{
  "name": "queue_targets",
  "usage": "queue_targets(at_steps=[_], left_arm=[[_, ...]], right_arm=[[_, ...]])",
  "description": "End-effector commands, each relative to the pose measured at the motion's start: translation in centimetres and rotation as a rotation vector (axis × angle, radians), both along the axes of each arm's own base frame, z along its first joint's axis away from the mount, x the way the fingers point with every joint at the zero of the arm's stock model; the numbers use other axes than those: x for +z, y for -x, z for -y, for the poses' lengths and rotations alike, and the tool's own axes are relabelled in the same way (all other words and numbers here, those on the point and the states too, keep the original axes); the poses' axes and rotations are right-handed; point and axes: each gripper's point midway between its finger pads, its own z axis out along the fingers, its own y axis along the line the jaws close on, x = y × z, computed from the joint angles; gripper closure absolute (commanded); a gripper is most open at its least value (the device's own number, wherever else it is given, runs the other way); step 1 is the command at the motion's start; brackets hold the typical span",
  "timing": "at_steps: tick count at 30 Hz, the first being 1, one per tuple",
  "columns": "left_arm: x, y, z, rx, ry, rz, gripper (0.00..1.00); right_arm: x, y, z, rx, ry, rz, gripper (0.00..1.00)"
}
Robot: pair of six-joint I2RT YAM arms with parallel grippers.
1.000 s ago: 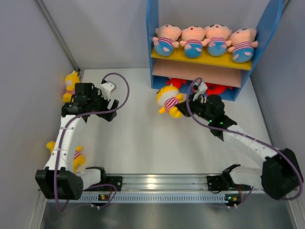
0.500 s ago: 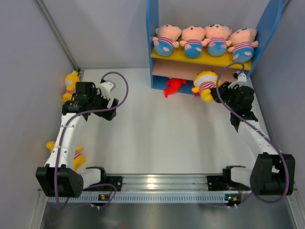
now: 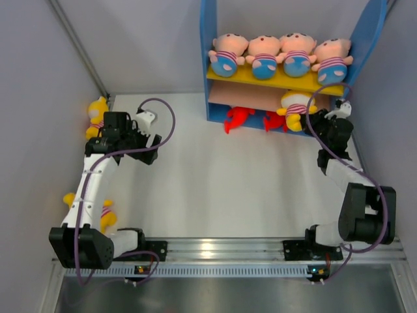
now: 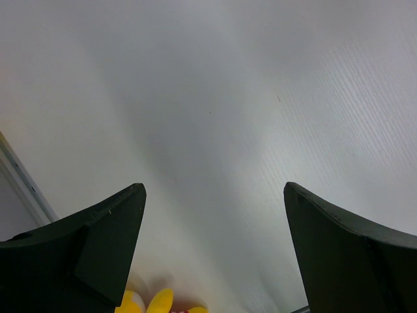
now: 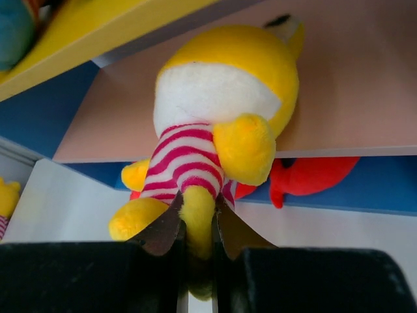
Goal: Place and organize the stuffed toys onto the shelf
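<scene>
Left arm (image 3: pixel 90 186) and right arm (image 3: pixel 344 175) each show white tubular links, black joint housings (image 3: pixel 368 222), looped purple cable (image 3: pixel 173 126), black wedge-shaped fingers (image 4: pixel 352 254).

Four boy dolls (image 3: pixel 264 55) are sitting on the shelf's (image 3: pixel 208 59) yellow upper board (image 3: pixel 273 79). The right gripper (image 3: pixel 315 117) is holding a yellow figure (image 3: pixel 294 104) at the middle board's (image 3: pixel 251 96) right end, above two red sharks (image 3: pixel 238 118). The left gripper (image 3: pixel 155 142) is hovering near a second yellow figure (image 3: pixel 98 112).

yellow figure (image 5: pixel 215 98): fuzzy plush cloth | shelf (image 5: pixel 352 85): smooth matt boards | table (image 3: pixel 215 189): smooth matt white
</scene>
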Motion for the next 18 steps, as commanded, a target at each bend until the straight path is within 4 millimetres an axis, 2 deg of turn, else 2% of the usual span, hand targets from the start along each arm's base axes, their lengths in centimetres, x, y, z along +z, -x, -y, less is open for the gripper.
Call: queue_targets(at_steps=[1,8,10,12,15,16,17,18], left_arm=[[1.5,-0.6,-0.2,0.011,-0.006,0.044,0.07],[0.9,-0.5,-0.2,0.01,-0.007,0.029,0.07],[1.0,-0.5,-0.2,0.011,-0.01,0.033,0.07],[1.0,-0.6,-0.3,0.01,-0.013,0.034,0.07],[0.9,-0.6,-0.5,0.015,-0.024,0.032,0.07],[0.8,-0.6,-0.5,0.014,-0.025,0.029,0.07],[0.6,-0.5,-0.5,0.016,-0.027,0.024,0.07],[0.5,-0.6,-0.6,0.02,-0.032,0.021,0.07]], right_arm=[[3.8,-2.4,2.3,-0.08,-0.036,0.126,1.0],[3.1,-4.4,4.0,-0.167,-0.099,0.139,1.0],[3.6,-4.8,4.4,-0.194,-0.127,0.159,1.0],[2.8,-5.4,4.9,-0.227,-0.153,0.135,1.0],[2.4,-6.3,5.3,-0.24,-0.171,0.121,0.91],[2.7,-6.7,5.3,-0.239,-0.172,0.123,0.81],[2.3,-6.9,5.2,-0.237,-0.173,0.109,0.75],[2.0,-7.0,5.2,-0.238,-0.173,0.096,0.64]])
